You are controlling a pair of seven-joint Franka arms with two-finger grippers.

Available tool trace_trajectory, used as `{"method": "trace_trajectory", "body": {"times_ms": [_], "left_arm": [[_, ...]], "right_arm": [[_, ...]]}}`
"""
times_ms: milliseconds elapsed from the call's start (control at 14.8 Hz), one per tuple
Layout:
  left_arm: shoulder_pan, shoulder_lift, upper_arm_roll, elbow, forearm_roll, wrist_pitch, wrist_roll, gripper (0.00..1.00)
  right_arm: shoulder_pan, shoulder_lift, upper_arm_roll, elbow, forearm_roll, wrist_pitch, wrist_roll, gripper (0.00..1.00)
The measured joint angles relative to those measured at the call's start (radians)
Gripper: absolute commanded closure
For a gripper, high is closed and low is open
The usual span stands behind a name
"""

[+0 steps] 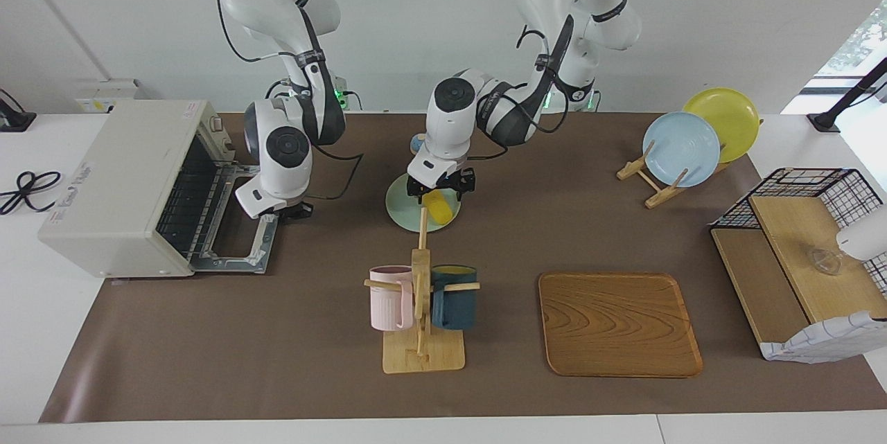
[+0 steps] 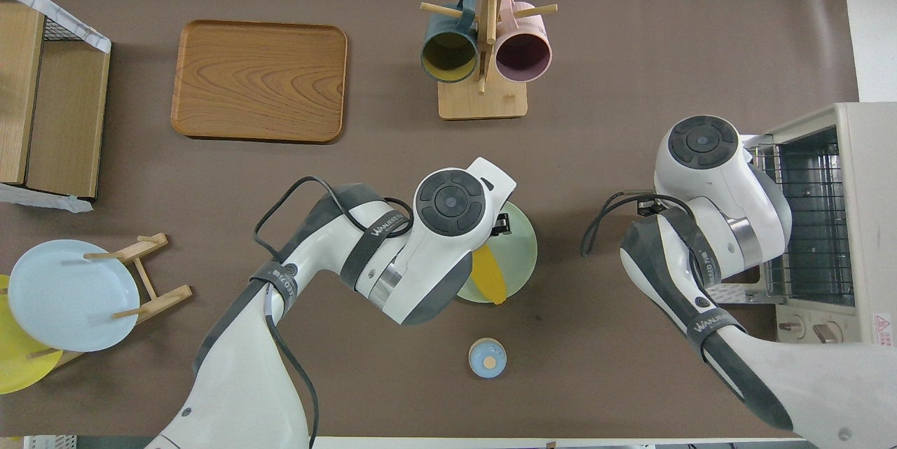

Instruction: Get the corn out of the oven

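Corn [image 1: 437, 206] is out of the oven [image 1: 132, 188], on the green plate [image 1: 402, 212] with my left claw [image 1: 441, 189] open by it; right claw [image 1: 296, 209] waits over the door, can't tell its state.

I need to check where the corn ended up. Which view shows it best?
The overhead view: the corn lies on the pale green plate, most of its length showing beside the left arm. In the facing view only the corn's end shows below the left tool, so that view cannot confirm contact.
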Motion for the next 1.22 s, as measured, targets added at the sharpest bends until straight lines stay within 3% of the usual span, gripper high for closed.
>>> {"method": "trace_trajectory", "body": {"times_ms": [270,540,608,675,878,1215], "left_arm": [[-0.006,0.017,0.001,-0.003,0.000,0.018,-0.035,0.00],[-0.006,0.017,0.002,-0.025,0.000,0.079,-0.137,0.10],[-0.006,0.017,0.002,-0.031,0.000,0.084,-0.147,0.16],[-0.006,0.017,0.002,-0.036,0.000,0.087,-0.158,0.30],[-0.006,0.017,0.002,-0.039,0.000,0.088,-0.180,1.00],[-0.004,0.012,0.008,-0.025,0.000,0.066,-0.185,1.00]], "right_arm": [[0.000,-0.020,0.010,0.029,-0.004,-0.069,-0.054,1.00],[-0.033,-0.136,0.011,0.077,-0.005,-0.217,-0.165,1.00],[-0.057,-0.169,0.011,0.083,-0.005,-0.236,-0.207,1.00],[-0.084,-0.198,0.010,0.086,-0.005,-0.247,-0.255,1.00],[-0.165,-0.252,0.004,0.089,-0.021,-0.251,-0.375,1.00],[-0.212,-0.274,-0.006,0.089,-0.037,-0.270,-0.456,1.00]]}}
